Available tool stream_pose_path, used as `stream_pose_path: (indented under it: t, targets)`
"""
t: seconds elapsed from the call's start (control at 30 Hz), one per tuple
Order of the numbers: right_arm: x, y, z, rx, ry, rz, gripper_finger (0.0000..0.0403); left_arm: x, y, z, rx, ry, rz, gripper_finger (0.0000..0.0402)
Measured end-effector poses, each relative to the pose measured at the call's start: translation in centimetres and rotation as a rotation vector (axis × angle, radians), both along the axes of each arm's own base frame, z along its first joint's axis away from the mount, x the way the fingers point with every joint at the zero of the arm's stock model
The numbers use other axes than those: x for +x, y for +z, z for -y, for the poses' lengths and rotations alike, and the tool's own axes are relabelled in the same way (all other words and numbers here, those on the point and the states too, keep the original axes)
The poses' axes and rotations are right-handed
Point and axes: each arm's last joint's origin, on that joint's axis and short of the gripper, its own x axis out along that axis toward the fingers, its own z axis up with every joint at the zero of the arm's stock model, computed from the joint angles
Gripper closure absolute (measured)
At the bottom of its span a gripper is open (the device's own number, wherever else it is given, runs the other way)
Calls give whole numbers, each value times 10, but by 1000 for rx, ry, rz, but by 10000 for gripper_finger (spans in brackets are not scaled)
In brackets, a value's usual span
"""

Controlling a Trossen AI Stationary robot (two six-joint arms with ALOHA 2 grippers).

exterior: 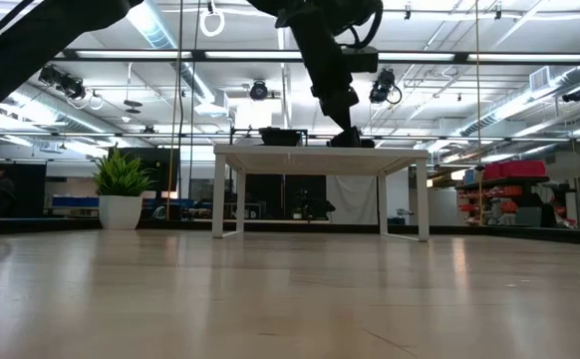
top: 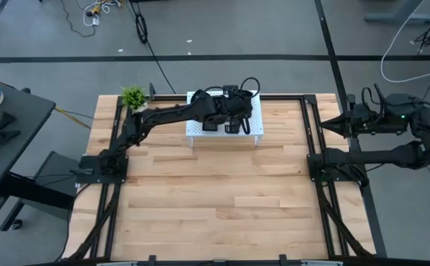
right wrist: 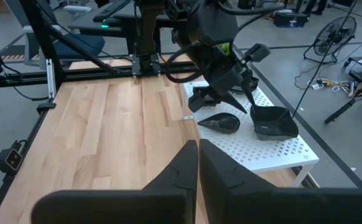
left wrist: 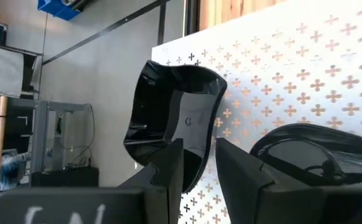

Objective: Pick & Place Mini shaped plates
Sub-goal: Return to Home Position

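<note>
Black and glossy, the wavy-edged plate (left wrist: 175, 112) sits on the white perforated stand (left wrist: 305, 74), and the teardrop plate (left wrist: 311, 149) lies just beside it. The stand is at one edge of the desk (top: 222, 199), near the green plant (top: 134, 96). My left end effector (left wrist: 199, 146) hovers close by the wavy-edged plate, its fingers a little apart and gripping nothing. My right end effector (right wrist: 198, 149) waits closed at the right side of the desk.

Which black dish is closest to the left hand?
The wavy-edged dish, straight ahead of the left hand on the white stand; the leaf-shaped dish lies off to one side.
</note>
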Motion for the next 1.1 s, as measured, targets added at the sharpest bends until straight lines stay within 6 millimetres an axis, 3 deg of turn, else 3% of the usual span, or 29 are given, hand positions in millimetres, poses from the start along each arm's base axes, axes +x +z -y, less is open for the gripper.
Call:
stream_pose_path:
  t: [0.53,0.73,1.1]
  targets:
    - [0,0,0,0,0,0,383,-36,51,7,5,80,48,301]
    - [0,0,0,0,0,1,383,-39,46,15,-44,99,14,310]
    - [0,0,0,0,0,0,383,-36,44,50,-279,48,85,396]
